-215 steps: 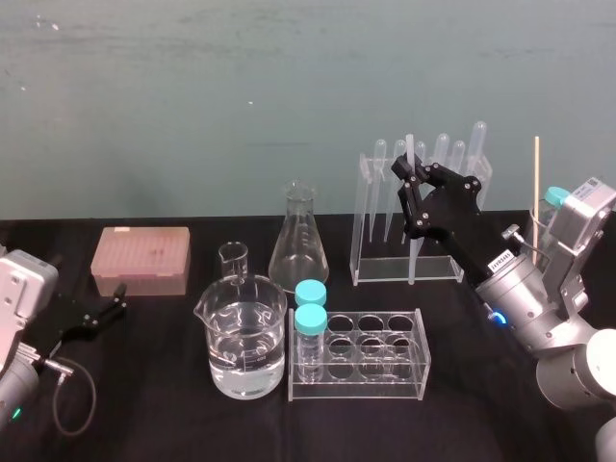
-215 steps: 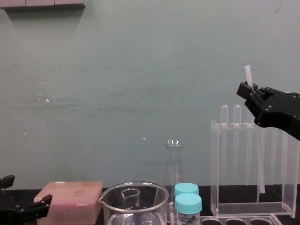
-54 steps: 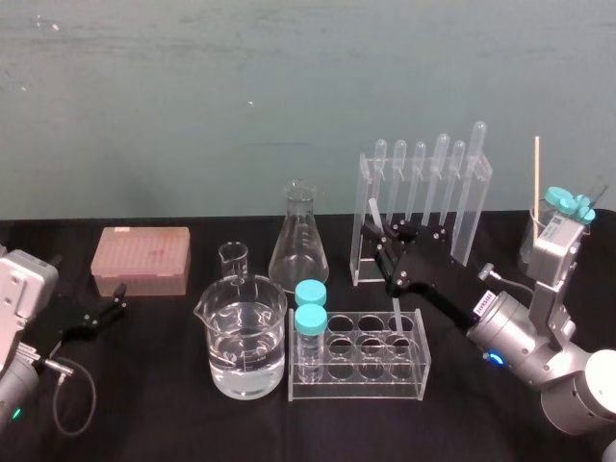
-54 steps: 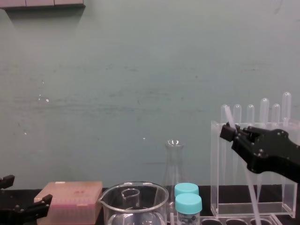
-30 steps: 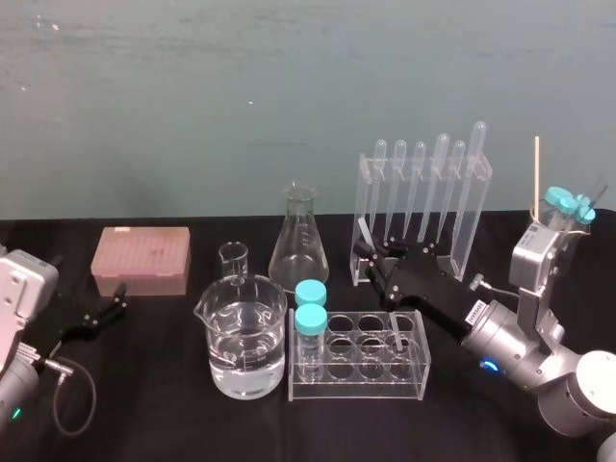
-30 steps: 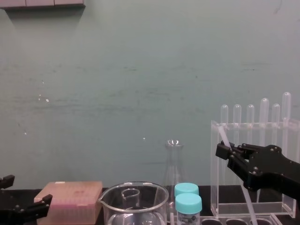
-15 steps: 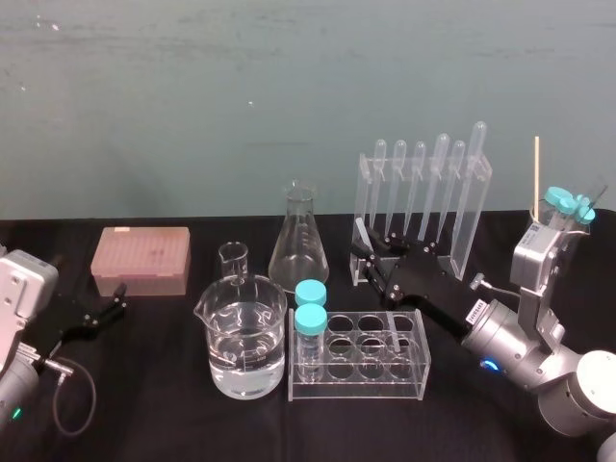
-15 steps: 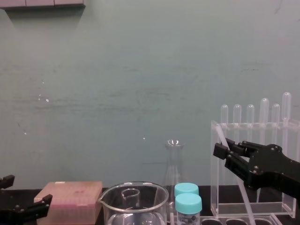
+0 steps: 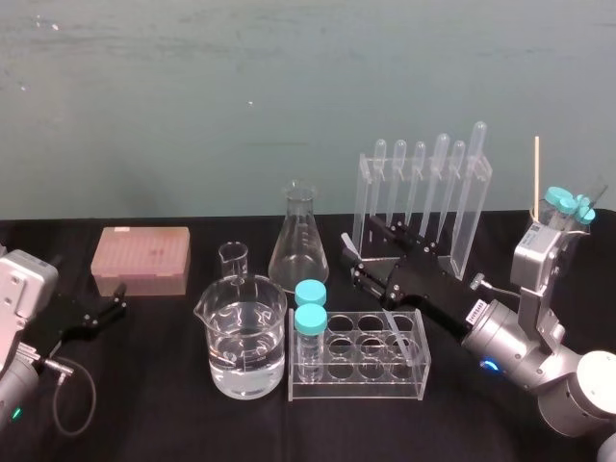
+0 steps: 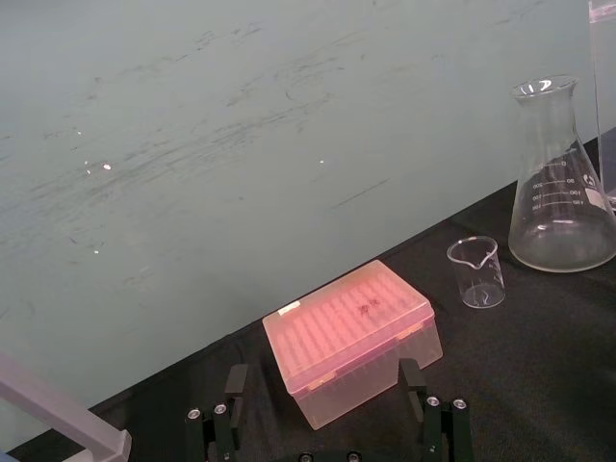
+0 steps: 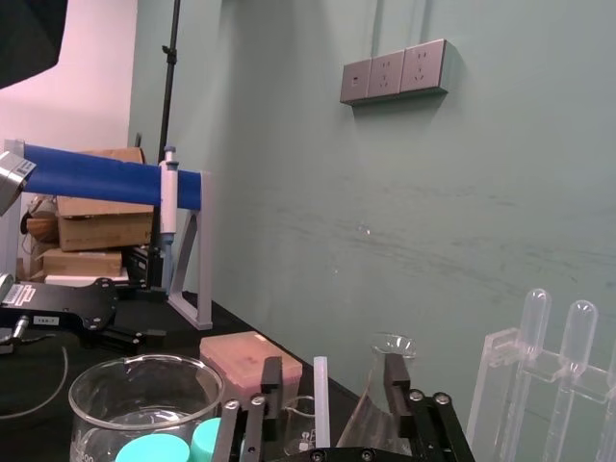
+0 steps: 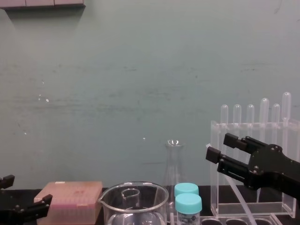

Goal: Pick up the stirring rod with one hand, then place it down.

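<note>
Two beakers (image 9: 247, 337), one flask (image 9: 299, 245), six pipettes (image 9: 441, 183)

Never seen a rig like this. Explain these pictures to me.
This is a two-armed robot at a black table. The pictures come from cameras on its head (looking down), its chest (looking across the table) and each wrist. Each arm ends in a black jointed hand.

The right hand is open above the low clear plastic tube rack. The thin translucent-white stirring rod leans between its spread fingers, and its lower end appears to sit in that rack.

The left hand is open too, parked near the pink lidded plastic box.

Also on the table are a large glass beaker of water, a glass conical flask and a tall clear stand of bulb-topped pipettes.
</note>
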`<action>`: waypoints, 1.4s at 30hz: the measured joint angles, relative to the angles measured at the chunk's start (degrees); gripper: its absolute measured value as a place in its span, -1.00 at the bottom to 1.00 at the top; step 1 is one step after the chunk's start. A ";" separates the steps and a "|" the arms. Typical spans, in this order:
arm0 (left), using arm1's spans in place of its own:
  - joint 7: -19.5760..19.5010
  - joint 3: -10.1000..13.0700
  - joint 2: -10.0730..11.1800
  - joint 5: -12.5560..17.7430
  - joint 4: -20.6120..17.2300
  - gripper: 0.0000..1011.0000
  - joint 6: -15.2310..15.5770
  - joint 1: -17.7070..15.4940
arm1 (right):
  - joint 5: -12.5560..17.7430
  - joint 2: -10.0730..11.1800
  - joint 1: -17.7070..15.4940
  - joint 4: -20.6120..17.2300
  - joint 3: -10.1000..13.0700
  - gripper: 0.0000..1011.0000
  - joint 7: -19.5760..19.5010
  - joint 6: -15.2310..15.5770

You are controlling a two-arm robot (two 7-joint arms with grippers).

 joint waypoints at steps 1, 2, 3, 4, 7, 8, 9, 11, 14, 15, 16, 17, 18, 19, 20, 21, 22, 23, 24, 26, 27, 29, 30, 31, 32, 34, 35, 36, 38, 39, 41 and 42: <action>0.00 0.00 0.00 0.00 0.00 0.98 0.00 0.00 | 0.00 0.00 0.00 0.00 0.00 0.35 0.00 0.00; 0.00 0.00 0.00 0.00 0.00 0.98 0.00 0.00 | 0.00 0.00 0.00 0.00 0.00 0.39 0.00 0.00; 0.00 0.00 0.00 0.00 0.00 0.98 0.00 0.00 | 0.00 0.00 0.00 0.00 0.00 0.41 0.00 0.00; 0.00 0.00 0.00 0.00 0.00 0.98 0.00 0.00 | 0.00 0.00 0.00 0.00 0.00 0.55 0.00 0.00; 0.00 0.00 0.00 0.00 0.00 0.98 0.00 0.00 | 0.00 0.00 0.00 0.00 0.00 0.73 0.00 0.00; 0.00 0.00 0.00 0.00 0.00 0.98 0.00 0.00 | 0.00 0.00 0.00 0.00 0.00 0.78 0.00 0.00; 0.00 0.00 0.00 0.00 0.00 0.98 0.00 0.00 | 0.00 0.00 0.00 0.00 0.00 0.82 0.00 0.00; 0.00 0.00 0.00 0.00 0.00 0.98 0.00 0.00 | 0.00 0.00 0.00 0.00 0.00 0.94 0.00 0.00; 0.00 0.00 0.00 0.00 0.00 0.98 0.00 0.00 | 0.49 -0.09 -0.24 -0.71 0.45 0.98 0.05 -1.03; 0.00 0.00 0.00 0.00 0.00 0.98 0.00 0.00 | 0.64 -0.17 -0.33 -0.98 0.66 0.98 -0.03 -1.42; 0.00 0.00 0.00 0.00 0.00 0.98 0.00 0.00 | 0.68 -0.26 -0.42 -1.26 0.87 0.98 -0.24 -1.87; 0.00 0.00 0.00 0.00 0.00 0.98 0.00 0.00 | 0.68 -0.37 -0.48 -1.51 1.09 0.98 -0.57 -2.35; 0.00 0.00 0.00 0.00 0.00 0.98 0.00 0.00 | 0.66 -0.49 -0.54 -1.78 1.35 0.98 -0.93 -2.78; 0.00 0.00 0.00 0.00 0.00 0.98 0.00 0.00 | 0.57 -0.76 -0.64 -2.40 2.00 0.98 -1.87 -3.57; 0.00 0.00 0.00 0.00 0.00 0.98 0.00 0.00 | 0.37 -0.87 -0.69 -2.68 2.33 0.98 -2.45 -3.94; 0.00 0.00 0.00 0.00 0.00 0.98 0.00 0.00 | 0.03 -1.00 -0.75 -2.97 2.73 0.98 -3.20 -4.32; 0.00 0.00 0.00 0.00 0.00 0.98 0.00 0.00 | -0.74 -1.23 -0.82 -3.42 3.52 0.98 -4.59 -4.91; 0.00 0.00 0.00 0.00 0.00 0.98 0.00 0.00 | -1.24 -1.37 -0.88 -3.66 4.01 0.98 -5.64 -5.12; 0.00 0.00 0.00 0.00 0.00 0.98 0.00 0.00 | -2.34 -1.62 -0.99 -4.10 4.96 0.98 -7.51 -5.38; 0.00 0.00 0.00 0.00 0.00 0.98 0.00 0.00 | -3.50 -1.78 -1.13 -4.47 5.81 0.98 -9.43 -5.39; 0.00 0.00 0.00 0.00 0.00 0.98 0.00 0.00 | -4.95 -1.85 -1.32 -4.81 6.81 0.98 -11.76 -5.14; 0.00 0.00 0.00 0.00 0.00 0.98 0.00 0.00 | -6.38 -1.83 -1.60 -5.03 7.80 0.98 -14.01 -4.43; 0.00 0.00 0.00 0.00 0.00 0.98 0.00 0.00 | -7.56 -1.73 -2.00 -5.17 8.65 0.98 -15.80 -3.44; 0.00 0.00 0.00 0.00 0.00 0.98 0.00 0.00 | -7.56 -1.73 -2.00 -5.17 8.65 0.98 -15.80 -3.44; 0.00 0.00 0.00 0.00 0.00 0.98 0.00 0.00 | -8.12 -1.60 -2.23 -5.22 8.98 0.98 -16.53 -2.92; 0.00 0.00 0.00 0.00 0.00 0.98 0.00 0.00 | -9.87 -0.99 -3.45 -5.59 9.91 0.98 -18.70 -0.24; 0.00 0.00 0.00 0.00 0.00 0.98 0.00 0.00 | -10.22 -0.81 -3.84 -5.82 10.11 0.98 -19.18 0.82; 0.00 0.00 0.00 0.00 0.00 0.98 0.00 0.00 | -10.86 -0.44 -4.77 -6.32 10.38 0.98 -19.91 2.97; 0.00 0.00 0.00 0.00 0.00 0.98 0.00 0.00 | -11.23 -0.06 -5.65 -6.86 10.57 0.98 -20.33 5.77; 0.00 0.00 0.00 0.00 0.00 0.98 0.00 0.00 | -11.31 0.08 -6.03 -7.07 10.65 0.98 -20.49 6.98; 0.00 0.00 0.00 0.00 0.00 0.98 0.00 0.00 | -11.68 0.33 -6.70 -7.50 10.83 0.98 -20.74 9.86; 0.00 0.00 0.00 0.00 0.00 0.98 0.00 0.00 | -11.90 0.35 -6.87 -7.62 10.92 0.98 -20.80 10.97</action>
